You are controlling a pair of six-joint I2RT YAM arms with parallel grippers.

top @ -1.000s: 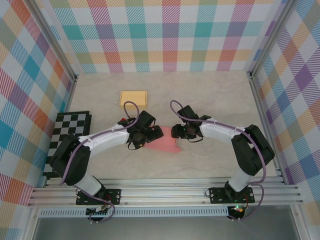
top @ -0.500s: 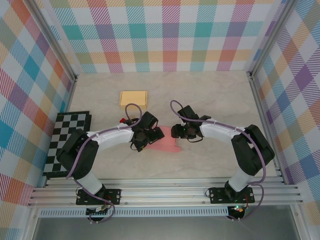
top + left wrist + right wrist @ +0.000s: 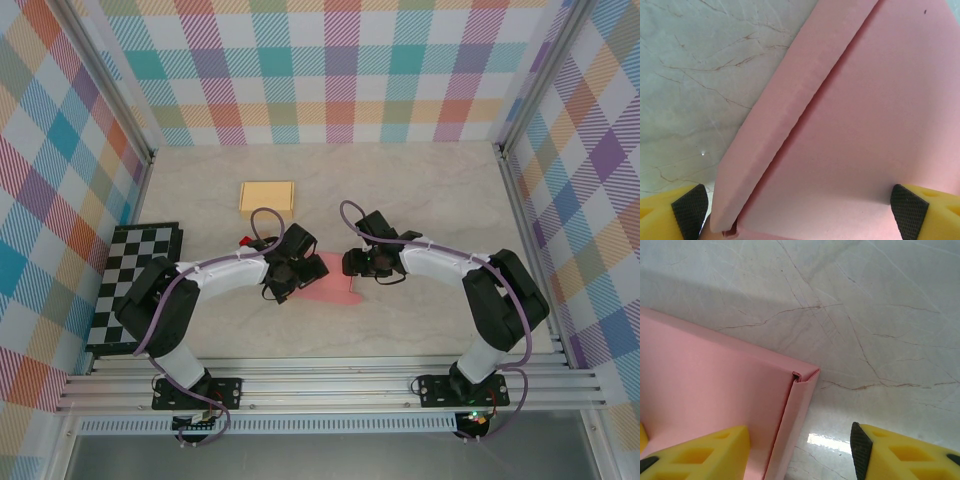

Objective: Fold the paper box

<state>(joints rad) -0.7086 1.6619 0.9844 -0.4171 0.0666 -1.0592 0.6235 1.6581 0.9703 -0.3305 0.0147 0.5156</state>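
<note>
- Since a second earlier, the left arm had swung its elbow in and carried the left gripper a little to the right, further over the pink paper box; the right arm and the box had kept their places.
- The pink paper box lay flat on the marbled table, near its middle, between the two grippers and partly hidden under the left one.
- In the left wrist view, the left gripper had its jaws spread wide with nothing clamped. One black pad sat by the box's corner at the table edge of the sheet, and the other sat over the pink panel.
- In that same view, a long narrow flap ran along one edge of the box, folded over onto the main panel.
- The right gripper hung at the box's right end.
- In the right wrist view, the right gripper had its yellow fingers apart and gripping nothing: one was over the pink box, the other over bare table.
- Between those fingers, a thin side flap ran along the box's edge and ended at a corner with a small tucked tab.
- A flat tan box lay on the table further back and to the left, well apart from the pink one.
- A black-and-white checkered mat lay at the left edge of the table, beside the left arm.
</note>
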